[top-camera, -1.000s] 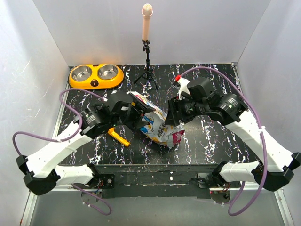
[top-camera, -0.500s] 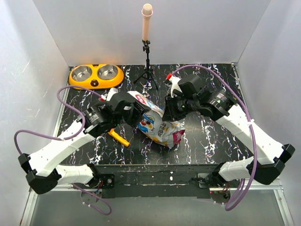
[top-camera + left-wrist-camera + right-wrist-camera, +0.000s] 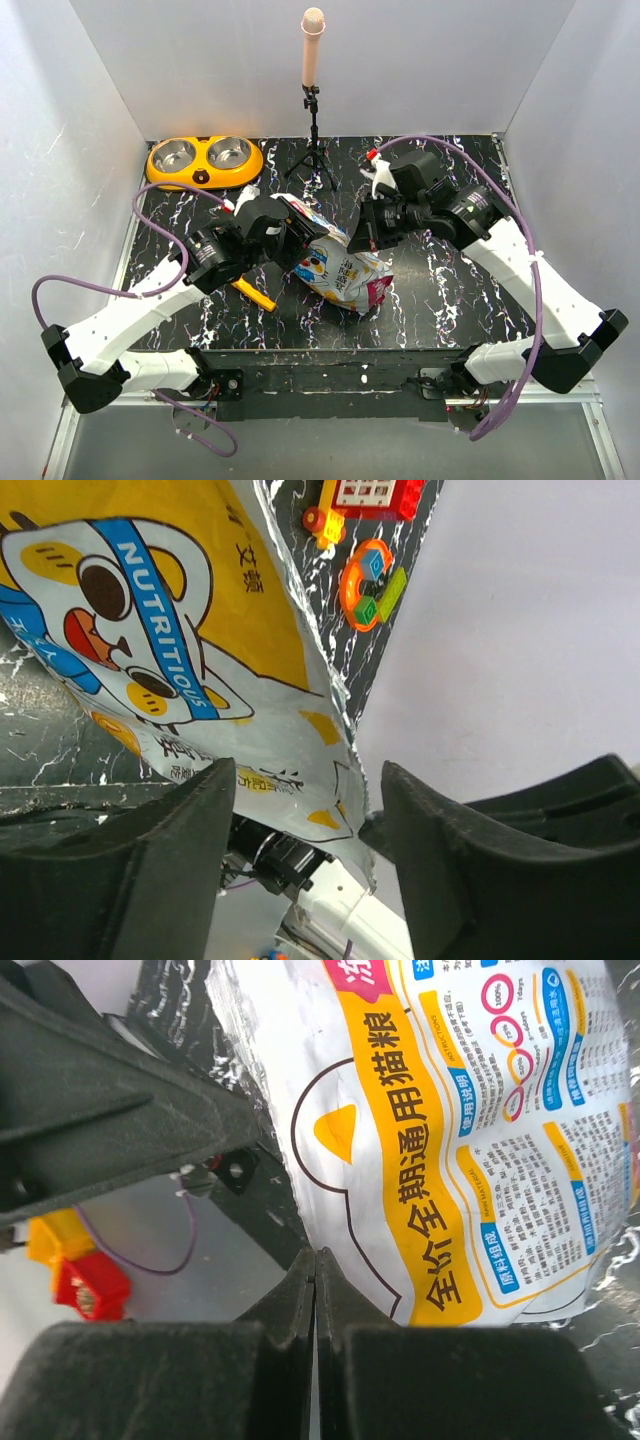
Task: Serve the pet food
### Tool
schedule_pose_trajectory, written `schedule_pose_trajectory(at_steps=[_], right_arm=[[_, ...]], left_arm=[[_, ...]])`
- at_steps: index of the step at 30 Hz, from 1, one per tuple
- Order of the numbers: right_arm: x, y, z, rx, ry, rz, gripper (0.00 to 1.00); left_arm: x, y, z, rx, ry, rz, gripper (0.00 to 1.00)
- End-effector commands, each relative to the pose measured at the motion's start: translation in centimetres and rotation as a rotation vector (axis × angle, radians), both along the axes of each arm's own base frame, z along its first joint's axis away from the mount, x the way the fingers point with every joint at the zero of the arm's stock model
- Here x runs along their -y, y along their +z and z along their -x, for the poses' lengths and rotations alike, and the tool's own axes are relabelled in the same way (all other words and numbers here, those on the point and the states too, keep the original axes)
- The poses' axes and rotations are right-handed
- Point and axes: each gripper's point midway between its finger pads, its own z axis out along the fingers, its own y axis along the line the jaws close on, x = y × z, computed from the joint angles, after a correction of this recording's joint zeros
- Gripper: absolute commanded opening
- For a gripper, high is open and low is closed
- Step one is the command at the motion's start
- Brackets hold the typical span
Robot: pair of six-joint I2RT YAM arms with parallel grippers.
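Both arms (image 3: 130, 310) (image 3: 520, 265) inward, at bag (image 3: 340, 272).

The bag (image 3: 335, 265) lies in the middle of the tabletop (image 3: 440, 300), with the scoop (image 3: 255, 295) just left of it. The double bowl (image 3: 204, 160) sits in the far left corner, and the tripod (image 3: 314, 150) stands to its right.

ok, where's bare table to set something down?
Front right: black marbled table bare between crinkly white printed bag and right arm. Also the near strip below the bag. Crowded: centre, both arms at the bag, yellow plastic scoop beside it; orange double bowl back left.
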Motion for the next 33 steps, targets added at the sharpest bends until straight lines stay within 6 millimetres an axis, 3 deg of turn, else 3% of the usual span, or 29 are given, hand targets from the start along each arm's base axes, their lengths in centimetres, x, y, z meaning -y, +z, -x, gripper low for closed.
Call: schedule_pose_trajectory(at_steps=[1,6,9,13,24,33], right_arm=[[0.3,0.9,-0.1,-0.117,-0.026,-0.105,0.01],[0.6,0.9,-0.1,-0.138,-0.007,-0.116,0.02],[0.8,0.8,-0.3,-0.111,0.010,-0.091,0.17],[1.1,0.8,-1.1,-0.074,0.011,-0.051,0.26],[0.2,0.5,-2.6,-0.003,0.009,0.041,0.27],[0.7,0.1,-4.6,0.115,-0.025,0.188,0.25]], left_arm=[[1.1,0.5,0.9,0.019,-0.090,0.048,0.63],[2.2,-0.1,1.4,0.010,-0.143,0.078,0.66],[2.2,-0.2,1.4,0.008,-0.144,0.078,0.65],[1.9,-0.2,1.4,0.014,-0.139,0.074,0.64],[1.6,-1.2,1.8,-0.014,-0.135,0.064,0.61],[-1.6,-1.7,1.9,-0.043,-0.022,-0.010,0.66]])
